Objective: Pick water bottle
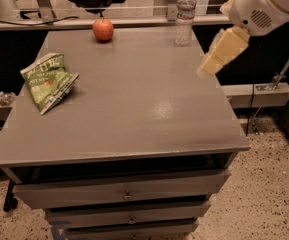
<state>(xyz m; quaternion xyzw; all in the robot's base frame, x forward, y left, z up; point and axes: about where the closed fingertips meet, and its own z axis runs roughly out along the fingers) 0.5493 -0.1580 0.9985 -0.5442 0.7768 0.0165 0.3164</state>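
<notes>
Standing upright at the far right corner of the counter (134,99), the water bottle (185,15) is untouched — the gripper (209,64) hangs over the right edge, nearer than it; it is wide open.

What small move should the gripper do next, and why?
Probably reach toward the far edge of the table, slightly left. The bottle stands upright at the far right corner; the gripper hangs over the right edge, nearer the camera, apart from it, nothing between them.
</notes>
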